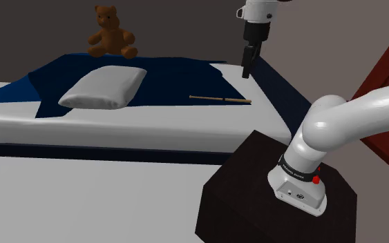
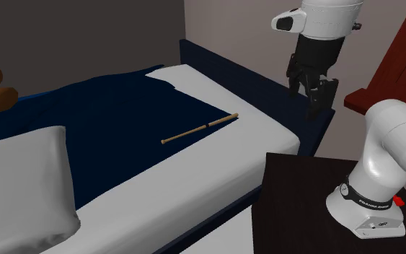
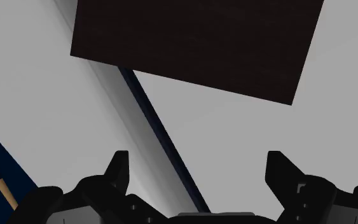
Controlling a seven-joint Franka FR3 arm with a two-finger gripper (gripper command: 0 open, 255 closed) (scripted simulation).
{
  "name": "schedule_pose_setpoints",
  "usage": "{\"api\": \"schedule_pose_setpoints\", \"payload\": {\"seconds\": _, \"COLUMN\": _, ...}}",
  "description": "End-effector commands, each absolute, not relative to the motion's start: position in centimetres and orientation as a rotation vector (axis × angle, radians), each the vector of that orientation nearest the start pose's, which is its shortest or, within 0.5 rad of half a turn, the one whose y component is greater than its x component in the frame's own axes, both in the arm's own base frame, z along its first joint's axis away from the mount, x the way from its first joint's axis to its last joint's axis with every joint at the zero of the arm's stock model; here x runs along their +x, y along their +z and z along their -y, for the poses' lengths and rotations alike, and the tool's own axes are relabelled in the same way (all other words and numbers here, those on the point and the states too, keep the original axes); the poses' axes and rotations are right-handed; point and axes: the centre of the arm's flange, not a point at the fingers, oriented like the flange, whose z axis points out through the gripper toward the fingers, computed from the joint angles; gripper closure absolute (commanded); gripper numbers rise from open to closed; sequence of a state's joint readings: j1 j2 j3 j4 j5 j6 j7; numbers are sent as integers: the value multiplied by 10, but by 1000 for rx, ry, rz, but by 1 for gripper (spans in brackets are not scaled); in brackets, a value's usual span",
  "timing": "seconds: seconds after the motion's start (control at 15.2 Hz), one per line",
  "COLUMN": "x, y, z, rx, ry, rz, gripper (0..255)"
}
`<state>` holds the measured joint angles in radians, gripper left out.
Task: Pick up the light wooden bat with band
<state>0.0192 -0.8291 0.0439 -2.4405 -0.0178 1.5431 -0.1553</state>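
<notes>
Bat, slim and light wooden, lies untouched on the bed, well below and to one side of the gripper, which hangs with fingers spread and empty, so reaching, grasping and lifting all seem left to do.

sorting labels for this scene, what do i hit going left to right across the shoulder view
pillow → light wooden bat → arm's base on the stand. teddy bear left out, it's straight above the pillow; claw too, it overlaps the bat's end
</notes>
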Motion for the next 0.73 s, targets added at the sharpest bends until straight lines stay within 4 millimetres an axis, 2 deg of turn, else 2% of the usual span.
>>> {"api": "schedule_pose_setpoints", "payload": {"seconds": 0.0, "x": 290, "y": 561, "z": -20, "rx": -3170, "ry": 114, "rz": 323, "gripper": 0}}
{"api": "schedule_pose_setpoints", "payload": {"seconds": 0.66, "x": 337, "y": 485, "z": 75, "rx": -3148, "ry": 90, "rz": 502, "gripper": 0}}
